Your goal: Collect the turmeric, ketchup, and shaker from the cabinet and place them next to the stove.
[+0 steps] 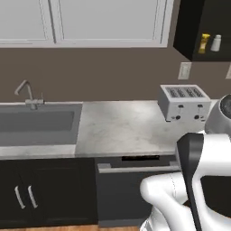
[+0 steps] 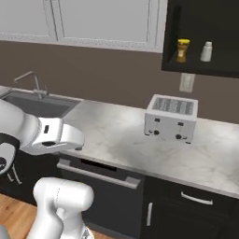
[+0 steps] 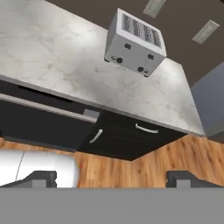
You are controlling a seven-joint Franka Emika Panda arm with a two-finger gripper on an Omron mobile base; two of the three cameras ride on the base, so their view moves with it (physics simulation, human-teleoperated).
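Open pincer [image 3: 112, 177] hangs off the counter [image 3: 57, 57] edge.

Silver toaster [image 2: 171, 118] on marble counter [image 2: 116, 135], sink [image 1: 36, 122] with faucet [image 1: 27, 94] at left

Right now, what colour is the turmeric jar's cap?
Bright yellow, on the turmeric; clearest in the right base view.
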